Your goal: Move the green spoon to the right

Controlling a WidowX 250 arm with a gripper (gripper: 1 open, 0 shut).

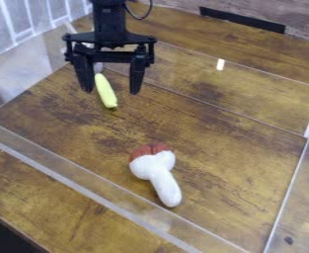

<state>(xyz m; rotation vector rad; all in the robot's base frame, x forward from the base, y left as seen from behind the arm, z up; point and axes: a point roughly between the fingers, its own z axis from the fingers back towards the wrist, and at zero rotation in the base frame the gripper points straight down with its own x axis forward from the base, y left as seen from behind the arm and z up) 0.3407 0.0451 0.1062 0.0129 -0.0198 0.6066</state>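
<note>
From my station I had the gripper (pixel 114 83) spread wide just above the green spoon (pixel 107 91), which lay on the wooden surface (pixel 229 128) toward the back left of the view, well apart from the white toy (pixel 158 175).

You have a yellow-green spoon (pixel 107 91), a white toy (pixel 160 177) with a reddish-brown end, and brown wood-grain bench (pixel 196 124).
</note>
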